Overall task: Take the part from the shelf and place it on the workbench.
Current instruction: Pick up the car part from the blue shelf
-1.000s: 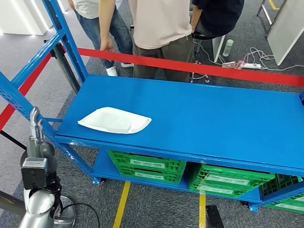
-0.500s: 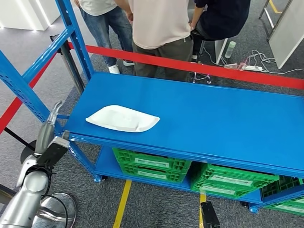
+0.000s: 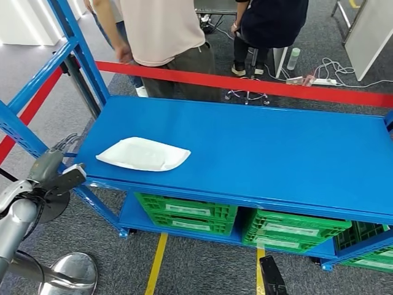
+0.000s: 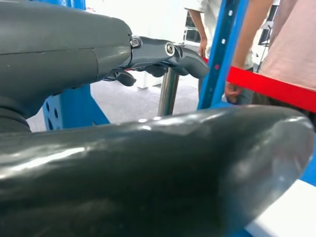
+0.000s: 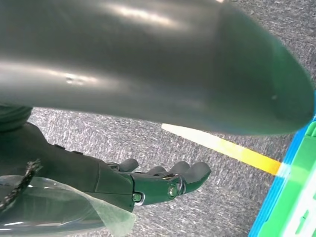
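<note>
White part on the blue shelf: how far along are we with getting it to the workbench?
Nothing looks done yet. The white part lies flat on the blue shelf, untouched. In hand: the left hand is raised at the shelf's left corner, fingers apart, holding nothing and short of the part. The right hand hangs open over the floor. Left: reach, grip, lift, carry and place.

Left hand (image 3: 53, 166) and right hand (image 5: 149, 185), fingers apart.
</note>
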Robot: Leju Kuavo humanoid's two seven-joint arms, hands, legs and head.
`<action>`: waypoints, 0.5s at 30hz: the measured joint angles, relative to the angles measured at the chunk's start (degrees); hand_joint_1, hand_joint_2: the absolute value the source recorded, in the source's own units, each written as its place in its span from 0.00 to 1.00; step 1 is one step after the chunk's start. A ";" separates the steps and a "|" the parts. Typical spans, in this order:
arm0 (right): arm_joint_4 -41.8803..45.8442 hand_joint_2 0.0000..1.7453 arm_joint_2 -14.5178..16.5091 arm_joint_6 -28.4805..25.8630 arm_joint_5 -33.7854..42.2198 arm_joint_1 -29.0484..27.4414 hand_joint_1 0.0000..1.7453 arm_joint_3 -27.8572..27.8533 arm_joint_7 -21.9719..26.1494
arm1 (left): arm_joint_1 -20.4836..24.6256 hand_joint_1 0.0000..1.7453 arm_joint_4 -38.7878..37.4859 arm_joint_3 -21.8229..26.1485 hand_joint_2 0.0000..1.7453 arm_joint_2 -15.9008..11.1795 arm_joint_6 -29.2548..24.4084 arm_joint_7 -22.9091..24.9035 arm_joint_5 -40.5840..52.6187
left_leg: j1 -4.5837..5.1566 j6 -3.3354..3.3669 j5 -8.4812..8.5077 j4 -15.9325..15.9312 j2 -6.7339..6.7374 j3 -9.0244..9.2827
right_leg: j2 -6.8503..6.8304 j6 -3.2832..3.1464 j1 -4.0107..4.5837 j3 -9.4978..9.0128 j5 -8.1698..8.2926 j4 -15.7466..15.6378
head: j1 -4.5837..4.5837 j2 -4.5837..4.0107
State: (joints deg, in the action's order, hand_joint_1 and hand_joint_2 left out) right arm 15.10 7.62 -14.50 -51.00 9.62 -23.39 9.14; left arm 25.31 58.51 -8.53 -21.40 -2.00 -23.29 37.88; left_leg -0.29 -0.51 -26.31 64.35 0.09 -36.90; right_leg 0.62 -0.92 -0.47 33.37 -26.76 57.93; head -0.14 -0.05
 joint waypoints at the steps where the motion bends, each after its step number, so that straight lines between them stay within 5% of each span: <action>1: -0.01 0.00 0.01 0.12 -0.03 0.09 0.00 0.20 -0.02 | 0.47 0.00 -0.36 -0.28 0.00 -0.28 -0.04 -0.47 -0.03 | 0.12 0.31 1.14 -3.17 -0.01 1.38 | 0.04 0.13 0.10 0.04 -0.04 0.03 | 0.01 -0.01; 6: 0.00 0.00 0.07 0.62 -0.33 0.43 0.00 0.95 -0.14 | 1.23 0.00 -1.01 -1.66 0.00 -0.45 -0.31 -4.33 -1.87 | 0.15 1.43 1.30 -6.79 0.16 2.67 | 0.07 1.42 0.26 0.96 -0.41 0.42 | 0.09 0.00; 8: 0.01 0.00 0.07 0.69 -0.39 0.60 0.00 1.21 -0.17 | 1.31 0.00 -1.08 -1.85 0.00 0.07 -0.29 -5.68 -3.64 | -0.16 1.88 1.58 -7.29 0.43 2.92 | -0.03 1.89 0.25 3.21 -2.97 4.76 | 0.19 0.01; 11: 0.01 0.00 0.07 0.89 -0.49 0.56 0.00 1.74 -0.18 | 1.34 0.00 -1.25 -1.93 0.00 1.23 -0.19 -6.81 -5.62 | -0.18 2.05 1.60 -7.30 0.60 2.85 | -0.12 2.40 0.07 8.32 -7.10 15.32 | 0.25 0.01; 13: 0.01 0.00 0.07 1.04 -0.52 0.50 0.00 1.94 -0.19 | 1.32 0.00 -1.39 -1.98 0.00 1.87 -0.12 -6.98 -5.97 | -0.27 1.99 1.59 -7.21 0.55 2.86 | -0.17 2.70 -0.16 8.15 -5.44 14.77 | 0.26 0.01; 15: 0.00 0.00 0.08 1.11 -0.55 0.66 0.00 2.00 -0.19 | 1.36 0.00 -1.47 -2.00 0.00 2.27 -0.10 -7.02 -6.11 | -0.37 1.60 1.39 -6.86 0.45 2.83 | -0.27 3.02 -0.52 4.42 -1.80 7.36 | 0.27 0.01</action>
State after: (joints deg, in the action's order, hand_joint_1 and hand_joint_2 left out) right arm 15.10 7.70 -13.39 -51.55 10.28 -21.39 8.95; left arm 26.66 57.04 -10.53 -19.13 -2.10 -30.32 31.77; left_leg -0.66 1.09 -24.92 57.49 0.54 -34.07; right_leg 0.34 2.10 -0.99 37.79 -28.56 65.29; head 0.13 -0.05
